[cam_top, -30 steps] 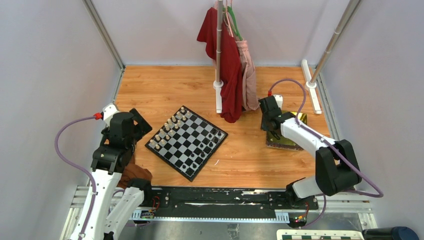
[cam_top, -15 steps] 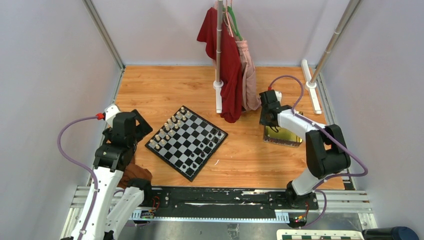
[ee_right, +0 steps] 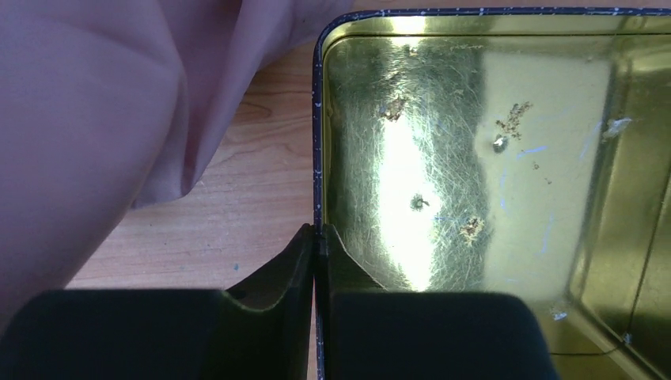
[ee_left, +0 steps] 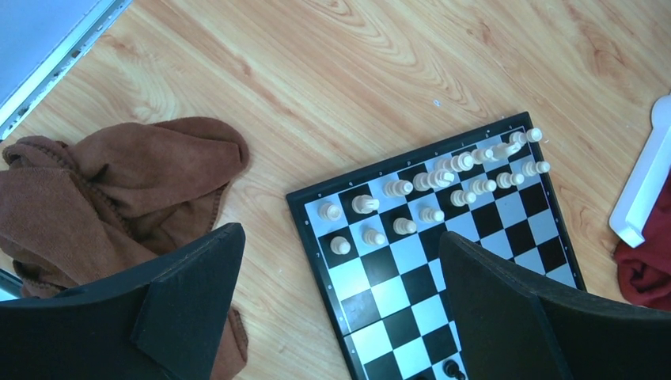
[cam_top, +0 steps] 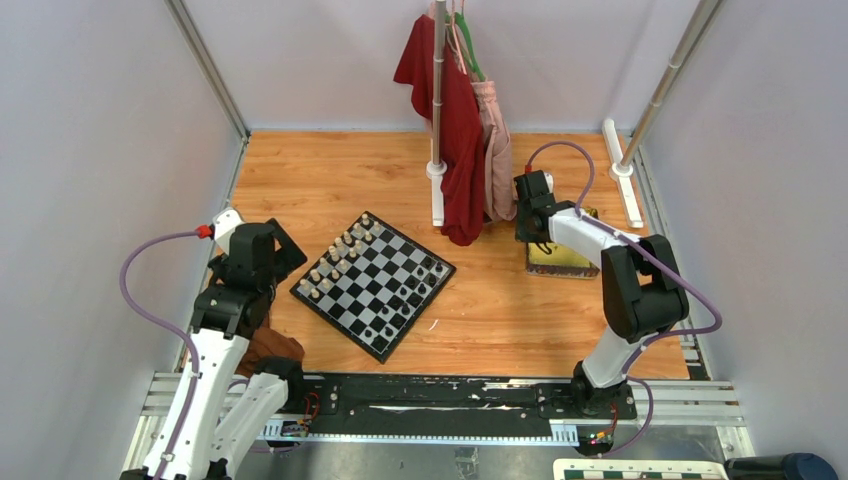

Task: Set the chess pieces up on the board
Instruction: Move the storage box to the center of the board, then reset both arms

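The board (cam_top: 376,291) lies left of centre on the wooden table, turned like a diamond. Cream chess pieces (cam_top: 340,254) fill its two far-left rows, and black chess pieces (cam_top: 404,302) stand along its near-right side. My left gripper (cam_top: 268,252) hovers open over the board's left corner. In the left wrist view the board (ee_left: 411,279), the cream chess pieces (ee_left: 431,184) and one black piece (ee_left: 452,369) show beyond the left gripper (ee_left: 339,236), which holds nothing. My right gripper (ee_right: 317,231) is shut on the left rim of the gold tray (ee_right: 318,119), which has no pieces in its visible part.
A clothes stand (cam_top: 437,110) with red and pink garments (cam_top: 468,150) rises behind the board, close to the right gripper (cam_top: 530,210) and the tray (cam_top: 562,258). A brown cloth (ee_left: 103,182) lies left of the board. Pink fabric (ee_right: 95,119) hangs beside the tray.
My right gripper has pulled back and slightly left toward the hanging clothes, dragging the gold tray with it. The left arm has shifted only a little.
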### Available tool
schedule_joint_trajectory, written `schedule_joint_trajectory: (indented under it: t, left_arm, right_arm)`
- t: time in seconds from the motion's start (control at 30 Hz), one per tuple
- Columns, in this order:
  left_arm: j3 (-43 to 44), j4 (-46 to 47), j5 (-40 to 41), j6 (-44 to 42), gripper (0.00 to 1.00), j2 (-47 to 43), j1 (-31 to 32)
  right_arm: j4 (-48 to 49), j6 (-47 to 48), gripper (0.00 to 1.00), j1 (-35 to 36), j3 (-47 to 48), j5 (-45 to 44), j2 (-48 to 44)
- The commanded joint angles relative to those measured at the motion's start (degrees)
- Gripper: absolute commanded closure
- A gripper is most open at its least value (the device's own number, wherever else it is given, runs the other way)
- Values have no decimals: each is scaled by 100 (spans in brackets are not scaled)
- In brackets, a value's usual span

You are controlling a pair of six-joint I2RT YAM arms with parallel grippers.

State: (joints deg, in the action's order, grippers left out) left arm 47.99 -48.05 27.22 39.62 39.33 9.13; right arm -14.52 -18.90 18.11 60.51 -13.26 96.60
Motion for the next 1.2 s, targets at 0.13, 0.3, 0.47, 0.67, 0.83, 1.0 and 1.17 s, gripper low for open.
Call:
schedule_joint_trajectory:
  t: [0.13, 0.3, 0.47, 0.67, 0.83, 1.0, 1.17]
  left_arm:
    - [-20, 113, 63, -85, 0, -107, -42]
    - [55, -18, 112, -135, 0, -170, -42]
    - [138, -191, 110, -80, 0, -449, -42]
    - [141, -461, 2, 64, 0, -821, -42]
    - [-33, -729, -212, 264, 0, -1233, -42]
    - [-290, -1031, -349, 570, 0, -1498, -42]
    - [-533, -1240, -539, 850, 3, -1452, -42]
  right_arm:
    - [-10, 110, 68, -97, -32, -195, -176]
    - [-55, 33, 61, -86, 11, -215, -323]
    - [-208, 44, 59, -53, 49, -395, -667]
    - [-416, 119, 59, -53, 32, -550, -1175]
    - [-526, 125, 59, 123, -118, -737, -1669]
    - [-700, 225, 59, 494, -191, -941, -2035]
    - [-774, 361, 61, 1179, -327, -1317, -2258]
